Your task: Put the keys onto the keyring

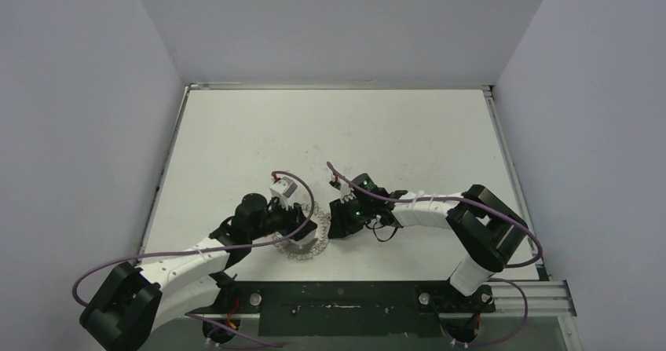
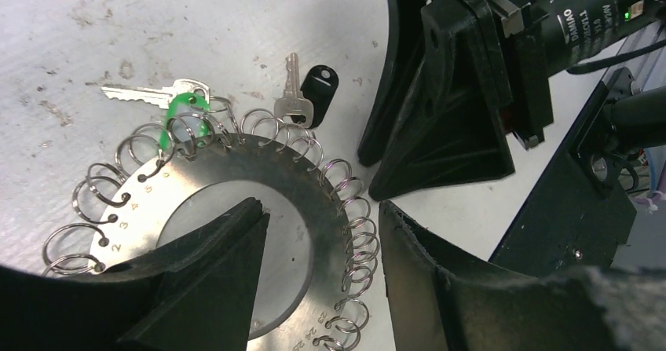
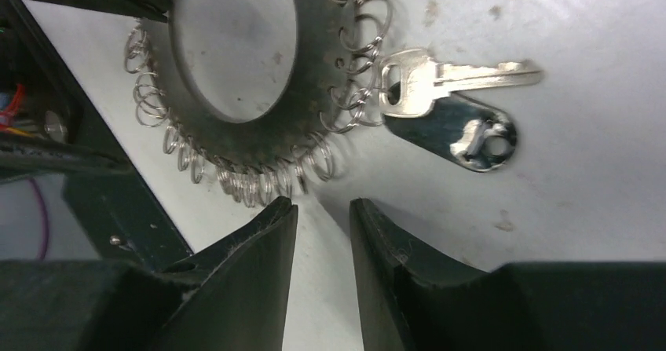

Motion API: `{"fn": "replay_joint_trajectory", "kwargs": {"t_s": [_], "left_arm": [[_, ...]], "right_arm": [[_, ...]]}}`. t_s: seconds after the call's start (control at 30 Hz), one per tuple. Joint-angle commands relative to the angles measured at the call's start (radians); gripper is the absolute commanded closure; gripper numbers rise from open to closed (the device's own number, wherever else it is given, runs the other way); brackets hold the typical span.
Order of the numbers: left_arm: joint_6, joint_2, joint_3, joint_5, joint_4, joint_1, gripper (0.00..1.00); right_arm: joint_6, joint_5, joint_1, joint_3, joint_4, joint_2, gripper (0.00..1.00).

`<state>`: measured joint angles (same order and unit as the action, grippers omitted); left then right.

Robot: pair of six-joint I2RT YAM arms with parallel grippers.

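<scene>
Table [image 1: 330, 131] from above: both arms reach in to the middle, near the front edge. The keyring [image 1: 303, 250] lies flat there, half hidden under the left gripper [image 1: 301, 229]. The right gripper [image 1: 335, 227] sits just beside the ring, on its right.

Left wrist: the keyring is a flat metal disc with a big hole and wire loops [image 2: 357, 233] all round its rim. Both fingers hover above the keyring. The jaws are part open with nothing between them. Two keys [image 2: 291, 84] lie on the table at the far rim. The tagged key [image 2: 145, 93] has a green tag [image 2: 184, 115] at its head, and the tag sits in among the loops. The other key has its head touching the loops, with a black tab [image 2: 320, 90] just beside it. The right gripper is near, to the right of that key.

Right wrist: the right fingers stand a narrow gap apart with bare table between them, holding nothing. The keyring is ahead to the left. The key with the tab is ahead to the right, its head against the loops. It is too blurred to tell whether a loop passes through its hole.
</scene>
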<state>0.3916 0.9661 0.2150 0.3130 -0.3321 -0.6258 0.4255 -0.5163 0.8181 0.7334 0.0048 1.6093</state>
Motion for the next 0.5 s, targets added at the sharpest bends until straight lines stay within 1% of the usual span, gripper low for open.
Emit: {"fn": "replay_joint_trajectory", "kwargs": {"t_s": [0.0,0.13,0.23,0.37,0.47], "left_arm": [[0.038,0.059,0.077,-0.015,0.008,-0.027,0.48],[0.034,0.074,0.098,-0.039,0.036,-0.041,0.48],[0.027,0.055,0.103,-0.07,0.079,-0.042,0.48],[0.015,-0.002,0.091,-0.111,0.125,-0.042,0.48],[0.012,-0.053,0.067,-0.14,0.138,-0.044,0.48]], "right_arm": [[0.107,-0.015,0.054,0.028,0.097,0.062,0.66],[0.123,-0.013,0.128,0.078,0.131,0.088,0.66],[0.138,-0.01,0.168,0.09,0.17,0.075,0.66],[0.155,-0.011,0.179,0.074,0.225,0.025,0.67],[0.124,-0.016,0.179,0.065,0.225,-0.026,0.66]]}}
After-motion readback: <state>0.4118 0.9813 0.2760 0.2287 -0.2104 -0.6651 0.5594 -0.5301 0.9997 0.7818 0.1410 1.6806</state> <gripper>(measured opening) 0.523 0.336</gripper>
